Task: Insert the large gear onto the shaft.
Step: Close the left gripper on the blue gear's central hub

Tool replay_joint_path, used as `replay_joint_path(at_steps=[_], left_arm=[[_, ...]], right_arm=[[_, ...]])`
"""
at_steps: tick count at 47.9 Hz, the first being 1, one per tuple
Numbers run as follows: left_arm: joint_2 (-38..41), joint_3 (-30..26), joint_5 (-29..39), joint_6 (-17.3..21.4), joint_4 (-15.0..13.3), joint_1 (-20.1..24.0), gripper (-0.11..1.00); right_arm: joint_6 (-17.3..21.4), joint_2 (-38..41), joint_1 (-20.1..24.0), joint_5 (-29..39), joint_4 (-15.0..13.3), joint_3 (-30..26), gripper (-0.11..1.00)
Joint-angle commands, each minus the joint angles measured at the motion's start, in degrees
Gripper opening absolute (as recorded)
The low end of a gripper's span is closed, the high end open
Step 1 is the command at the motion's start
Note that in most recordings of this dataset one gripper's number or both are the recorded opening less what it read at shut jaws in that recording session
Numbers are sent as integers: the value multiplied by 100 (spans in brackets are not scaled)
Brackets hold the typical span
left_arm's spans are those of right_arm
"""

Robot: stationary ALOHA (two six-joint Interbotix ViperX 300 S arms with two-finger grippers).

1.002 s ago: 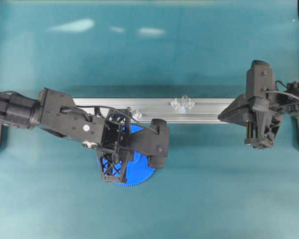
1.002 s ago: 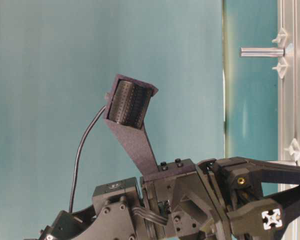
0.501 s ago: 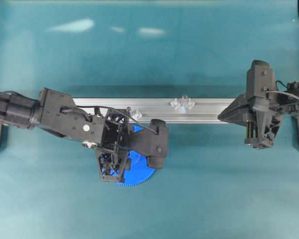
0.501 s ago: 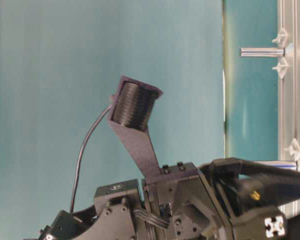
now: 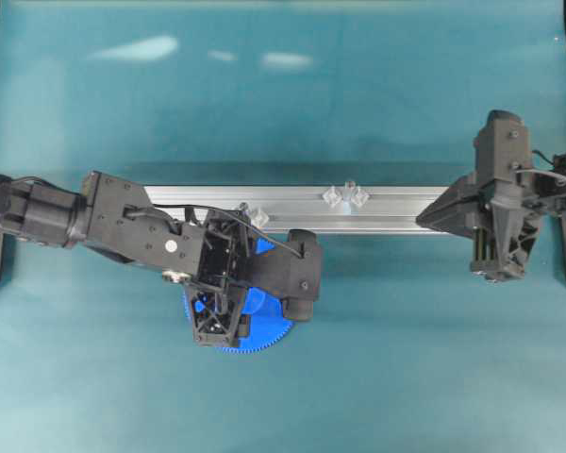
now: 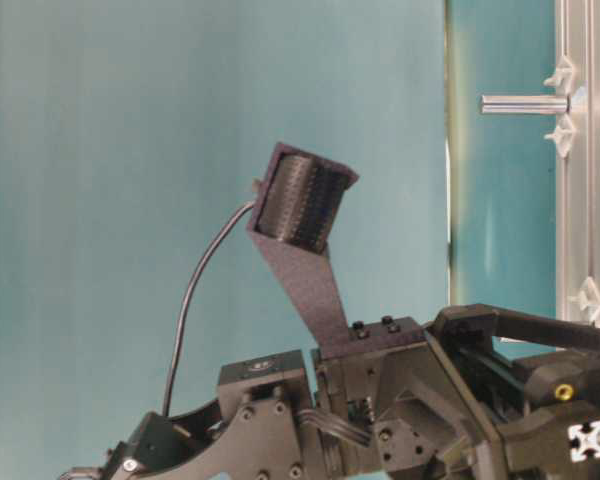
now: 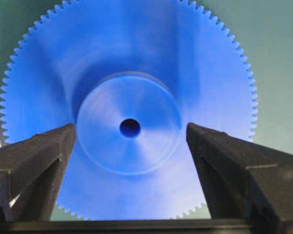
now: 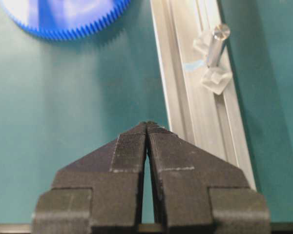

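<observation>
The large gear (image 7: 129, 68), a bright-blue toothed disc with a raised hub, lies flat on the teal table just in front of the rail. My left gripper (image 7: 130, 134) points straight down over it and is open, with one finger on each side of the hub and neither touching it. From overhead the left gripper (image 5: 228, 300) covers most of the gear (image 5: 269, 330). The shaft (image 5: 348, 187) is a small silvery pin standing on the rail between two clear brackets, and it also shows as the shaft (image 8: 216, 41) and the shaft (image 6: 525, 103). My right gripper (image 8: 146, 125) is shut and empty near the rail's right end.
The aluminium rail (image 5: 396, 212) runs left to right across the table. A second look-alike pin with a clear bracket (image 5: 258, 217) stands on it beside my left wrist. Dark frame posts line both side edges. The right gripper (image 5: 421, 222) hangs over the rail end.
My left gripper went from shut to wide open above the gear's hub, and the left arm shifted slightly right. The right arm stayed almost where it was.
</observation>
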Motion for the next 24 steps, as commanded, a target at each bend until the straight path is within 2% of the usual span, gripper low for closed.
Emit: replay_joint_path(at_steps=[1, 24], left_arm=[[-62, -123, -53, 9, 9, -18, 94], [202, -53, -202, -18, 18, -18, 94]], right_arm=[[53, -114, 9, -18, -9, 0, 8], [62, -229, 9, -18, 0, 35, 8]])
